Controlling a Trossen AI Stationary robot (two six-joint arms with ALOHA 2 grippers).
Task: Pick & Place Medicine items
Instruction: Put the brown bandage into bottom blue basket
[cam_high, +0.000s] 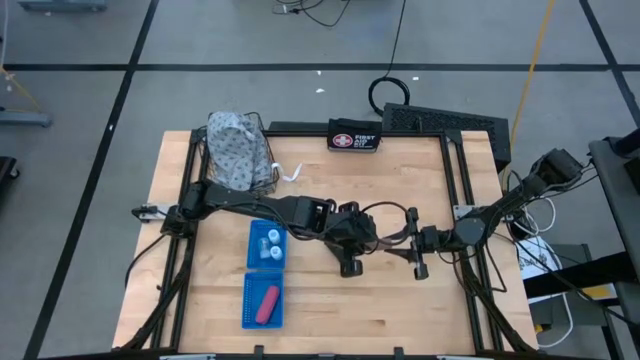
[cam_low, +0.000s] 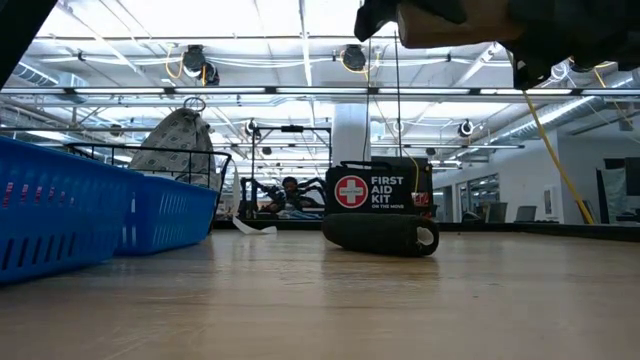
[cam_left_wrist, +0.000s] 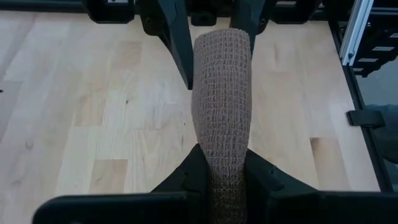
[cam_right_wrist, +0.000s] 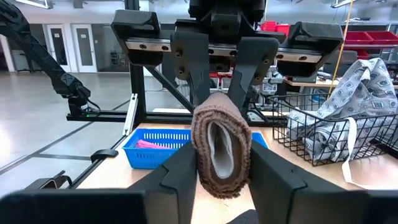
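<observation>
Handover in progress near the table's middle, a bit toward the right edge: the brown oblong (cam_left_wrist: 221, 106), a roll of woven bandage-type wrap, is held off the tabletop between both arms. The left gripper (cam_left_wrist: 224, 186) has its 2 fingers closed on 1 end; the right gripper (cam_right_wrist: 214, 180) has its 2 fingers still closing around the other end, so only the left is clamped on it yet. Key relation: the roll's long axis runs straight from 1 gripper to the other, roughly parallel to the front edge in the high view, w/ each wrist looking down the roll at the opposite arm. The 2 grippers meet end-on, neither clearly nearer. The blue baskets (cam_high: 265, 245) sit toward the front-left, on the left arm's side; the pink tube (cam_high: 266, 303) already lies in the one nearest the front edge. Judgement: once both grip it, whichever arm lets go, the other must pull back along that axis, not sideways.
</observation>
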